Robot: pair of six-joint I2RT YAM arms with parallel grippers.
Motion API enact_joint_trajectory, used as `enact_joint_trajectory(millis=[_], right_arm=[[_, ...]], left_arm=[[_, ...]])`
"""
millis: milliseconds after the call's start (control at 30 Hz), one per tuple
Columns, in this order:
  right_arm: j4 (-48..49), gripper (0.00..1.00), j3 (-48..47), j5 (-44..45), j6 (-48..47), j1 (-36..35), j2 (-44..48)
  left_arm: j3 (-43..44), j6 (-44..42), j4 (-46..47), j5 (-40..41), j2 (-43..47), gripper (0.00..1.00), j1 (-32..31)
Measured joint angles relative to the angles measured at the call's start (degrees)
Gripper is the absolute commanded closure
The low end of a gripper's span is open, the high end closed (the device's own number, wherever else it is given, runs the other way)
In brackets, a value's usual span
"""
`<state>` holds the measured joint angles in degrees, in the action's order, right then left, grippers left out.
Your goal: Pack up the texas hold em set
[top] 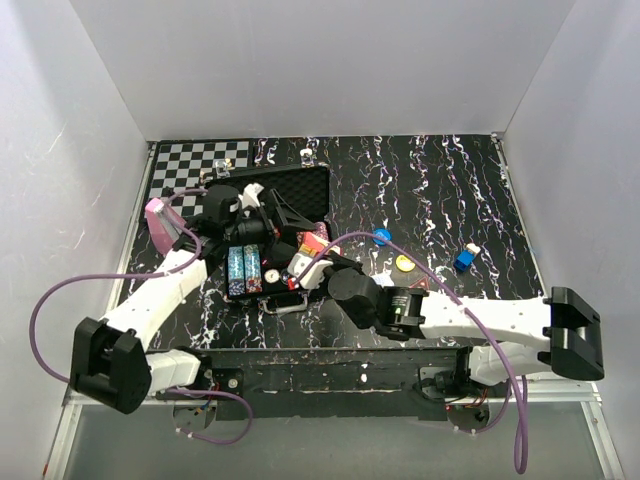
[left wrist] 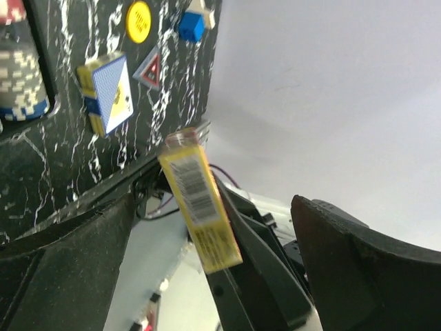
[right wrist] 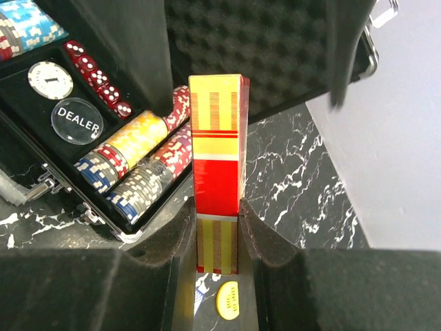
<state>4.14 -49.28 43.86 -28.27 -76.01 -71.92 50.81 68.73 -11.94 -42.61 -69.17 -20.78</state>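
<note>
Left gripper (left wrist: pixel 212 201): jaws spread wide, nothing held. It hangs over the right part of the open briefcase (top: pixel 300 185). The case sits left of centre on the black marbled table (top: pixel 440 190), lid tipped back, foam lining showing. A chessboard (top: pixel 200 160) lies in the far left corner, just behind the case.

Inside the case:
- Chip rows (right wrist: pixel 134 162) in red, yellow, blue and grey lie side by side along the front edge.
- Between them one compartment holds a clear "DEALER" button (right wrist: pixel 77 121), a white round button (right wrist: pixel 49 79) and a row of red dice (right wrist: pixel 100 83).

Right gripper (right wrist: pixel 218 214): pads pinched on one end of the red card deck (right wrist: pixel 217 138). The red and yellow box is tipped over, nearly level, held clear of the table at the right edge of the case. In the left wrist view the same deck shows its barcoded yellow side in the gap between the left fingers and touches neither.

Loose on the table, right of the case:
- blue card deck (left wrist: pixel 107 89), nearest the case
- blue round button (top: pixel 382 237)
- yellow round button (top: pixel 403 263)
- small blue cube (top: pixel 464 259), farthest right

All four lie apart from one another.
</note>
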Motion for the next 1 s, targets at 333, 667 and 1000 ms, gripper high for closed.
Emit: enact_joint_trajectory(millis=[333, 667, 1000], right_arm=[[9.46, 0.99, 0.00, 2.56, -10.88, -3.58, -3.48], [12.52, 0.99, 1.11, 3.39, -17.05, -4.55, -4.66], [16.15, 0.28, 4.04, 4.59, -18.43, -4.98, -4.44]], left_arm=[[-1.81, 1.88, 0.50, -4.76, -3.78, 0.30, -1.60], [-1.40, 2.60, 1.60, -6.60, -4.92, 0.90, -2.23], [-1.18, 0.90, 0.35, -6.25, -5.73, 1.00, -2.21]])
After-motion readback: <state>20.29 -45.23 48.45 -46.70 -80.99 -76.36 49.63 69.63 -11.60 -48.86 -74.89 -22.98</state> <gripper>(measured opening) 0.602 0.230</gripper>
